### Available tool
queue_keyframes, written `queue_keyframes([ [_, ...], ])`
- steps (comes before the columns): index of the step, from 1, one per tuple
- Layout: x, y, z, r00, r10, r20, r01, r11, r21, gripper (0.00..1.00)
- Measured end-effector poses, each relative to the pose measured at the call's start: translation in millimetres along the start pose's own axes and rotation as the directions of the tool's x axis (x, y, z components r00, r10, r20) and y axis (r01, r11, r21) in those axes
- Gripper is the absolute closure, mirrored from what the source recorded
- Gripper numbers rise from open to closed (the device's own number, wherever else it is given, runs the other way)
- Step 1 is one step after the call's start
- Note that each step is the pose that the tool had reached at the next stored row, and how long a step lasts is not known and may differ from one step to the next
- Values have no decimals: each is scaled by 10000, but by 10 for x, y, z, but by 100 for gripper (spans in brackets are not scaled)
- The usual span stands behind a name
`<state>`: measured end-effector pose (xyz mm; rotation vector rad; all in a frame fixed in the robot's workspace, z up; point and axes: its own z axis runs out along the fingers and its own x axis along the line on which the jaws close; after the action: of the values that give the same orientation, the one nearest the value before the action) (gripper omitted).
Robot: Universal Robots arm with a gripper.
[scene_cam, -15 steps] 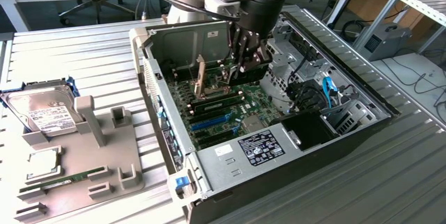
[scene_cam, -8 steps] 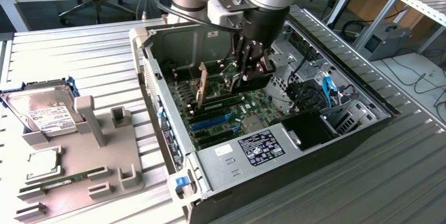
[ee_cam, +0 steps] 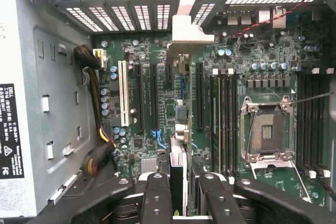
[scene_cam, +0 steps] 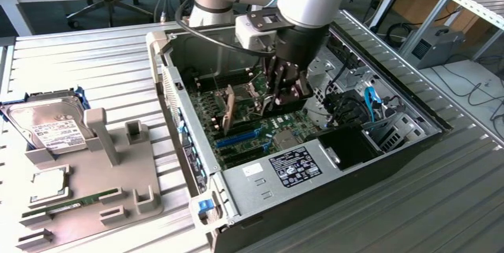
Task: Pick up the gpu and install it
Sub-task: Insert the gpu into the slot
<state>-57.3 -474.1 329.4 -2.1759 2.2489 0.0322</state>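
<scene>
End effector holding the gpu inside the open computer case.

In the exterior view we see the end effector (scene_cam: 285, 97) at frame centre, lowered into the computer case (scene_cam: 409, 141), which lies on the ribbed tabletop (scene_cam: 94, 70). In the wrist view its fingers (ee_cam: 156, 198) are partly closed on the gpu (ee_cam: 178, 169), held edge-on above the motherboard (ee_cam: 157, 61) at lower centre. A hard drive (scene_cam: 49, 124) and a memory stick (scene_cam: 71, 201) sit at the exterior view's left.

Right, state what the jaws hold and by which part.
The flat green circuit card with a silver end bracket, the gpu, gripped by its upper edge, standing edge-on over the motherboard.
</scene>
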Motion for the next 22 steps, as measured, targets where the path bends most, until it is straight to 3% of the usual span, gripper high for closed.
queue_keyframes([
  [18,35,66,57,10000,1,5,-1,10000,0,74],
  [20,35,71,61,10000,-2,64,2,10000,-2,74],
  [22,35,75,66,9998,0,182,0,10000,-6,74],
])
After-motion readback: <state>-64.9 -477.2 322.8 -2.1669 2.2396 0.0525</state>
